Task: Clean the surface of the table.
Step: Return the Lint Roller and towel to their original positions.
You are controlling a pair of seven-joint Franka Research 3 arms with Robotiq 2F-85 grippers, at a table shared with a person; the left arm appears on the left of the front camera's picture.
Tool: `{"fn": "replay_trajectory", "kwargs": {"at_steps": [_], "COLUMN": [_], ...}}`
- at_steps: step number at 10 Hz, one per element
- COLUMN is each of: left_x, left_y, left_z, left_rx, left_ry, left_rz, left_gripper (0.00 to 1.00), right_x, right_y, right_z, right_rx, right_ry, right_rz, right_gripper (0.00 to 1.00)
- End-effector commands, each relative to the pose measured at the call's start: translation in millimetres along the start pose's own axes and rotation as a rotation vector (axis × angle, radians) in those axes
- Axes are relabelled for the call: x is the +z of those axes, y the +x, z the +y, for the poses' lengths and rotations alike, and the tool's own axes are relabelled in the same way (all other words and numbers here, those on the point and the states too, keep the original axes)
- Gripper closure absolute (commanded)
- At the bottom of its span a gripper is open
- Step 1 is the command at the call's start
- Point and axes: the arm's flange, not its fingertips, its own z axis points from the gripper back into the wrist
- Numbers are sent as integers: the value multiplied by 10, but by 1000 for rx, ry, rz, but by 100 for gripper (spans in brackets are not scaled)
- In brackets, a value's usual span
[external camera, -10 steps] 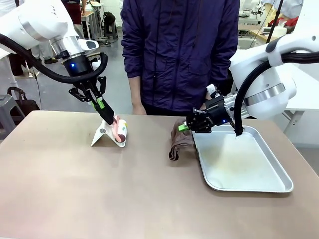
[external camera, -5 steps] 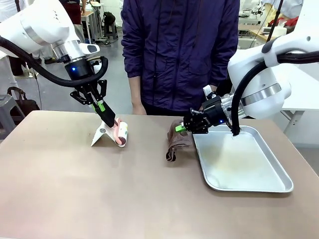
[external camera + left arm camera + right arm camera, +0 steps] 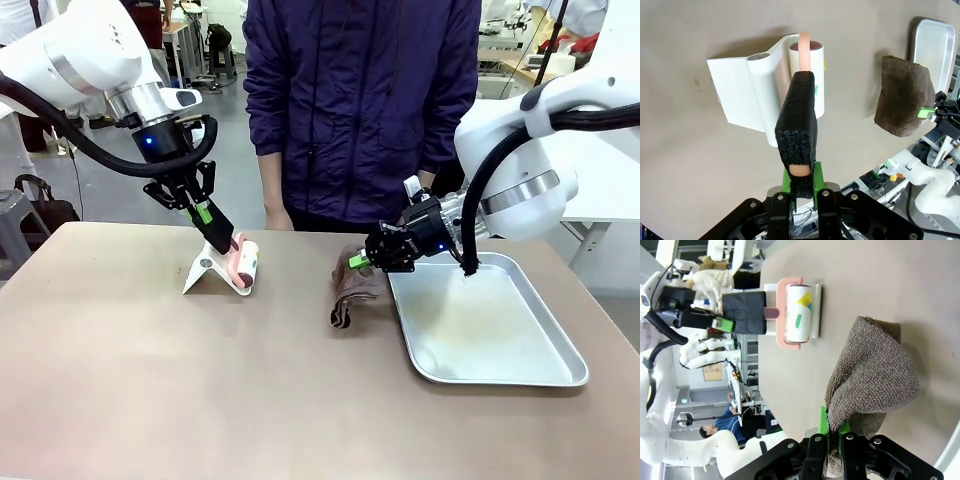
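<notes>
The left gripper (image 3: 212, 224) is squeezed tight on the black foam handle (image 3: 797, 117) of a lint roller (image 3: 243, 265). The roller rests on its white stand (image 3: 203, 270). This arm has barely moved since a second ago; the roller sits in almost the same spot.

The right gripper (image 3: 360, 260) is pinched shut on a brown cloth (image 3: 350, 290). The cloth hangs down onto the table, just beside the silver tray (image 3: 500, 330). Since a second ago this gripper has slid a little toward the robot's left, and the cloth has been dragged a bit farther from the tray's edge.

A person in a dark purple jacket (image 3: 360, 100) stands at the far side of the table.

The left wrist view shows the roller from above: a pink frame (image 3: 804, 47), a white roll, and the stand (image 3: 740, 90) lying under it. It also shows the cloth (image 3: 905, 95) off to the side, near the tray (image 3: 935, 45).

The right wrist view shows the cloth (image 3: 870, 375) bunched up right at the green pads (image 3: 824, 422). Farther off it shows the roller (image 3: 799, 315) with yellow and green marks on its paper, which the front view does not show clearly.
</notes>
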Motion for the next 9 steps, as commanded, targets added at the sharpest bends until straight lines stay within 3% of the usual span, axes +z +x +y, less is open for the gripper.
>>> {"fn": "replay_trajectory", "kwargs": {"at_steps": [1, 8, 9], "left_x": [-33, -91, -91], "left_y": [-33, 43, 48], "left_z": [-9, -33, -38], "left_rx": [-14, 52, 54], "left_ry": [20, 23, 18], "left_rz": [-15, 31, 37], "left_gripper": [82, 82, 33], "right_x": [16, -9, -7], "right_y": [80, 85, 83], "right_z": [1, -4, -11], "right_rx": [14, 31, 27], "right_ry": [17, 10, 14], "right_rz": [16, 29, 32], "right_gripper": [92, 92, 66]}}
